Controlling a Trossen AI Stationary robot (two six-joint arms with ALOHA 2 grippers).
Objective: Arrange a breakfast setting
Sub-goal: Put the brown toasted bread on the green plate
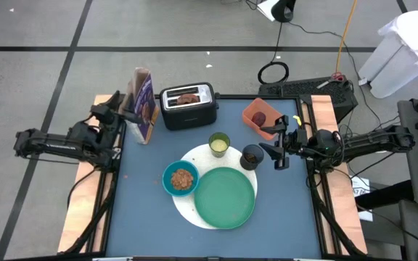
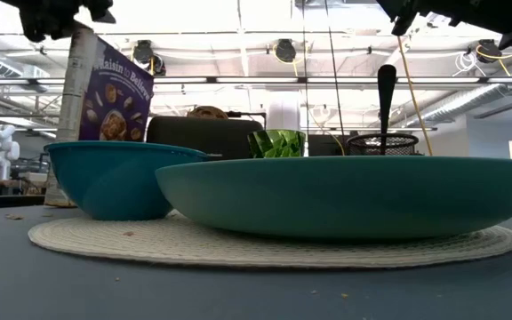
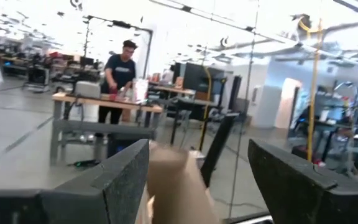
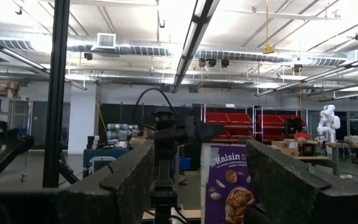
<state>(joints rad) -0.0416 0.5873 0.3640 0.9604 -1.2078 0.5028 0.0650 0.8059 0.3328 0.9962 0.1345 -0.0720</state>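
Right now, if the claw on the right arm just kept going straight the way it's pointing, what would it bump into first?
Probably nothing on the table. The right gripper points across, above the small black cup, toward the cereal box and the left gripper on the far side. Its height over the toaster is hard to judge.

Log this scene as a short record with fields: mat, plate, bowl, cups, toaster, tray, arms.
mat: white disc under plate and bowl
plate: green plate, empty
bowl: blue bowl, brown food inside
cups: lime cup and black cup at the disc's far edge; spoon upright in black cup
toaster: toaster, bagel in slot
tray: orange tray, dark-red fruit inside
arms: left gripper beside cereal box; right gripper near black cup; jaws open, empty
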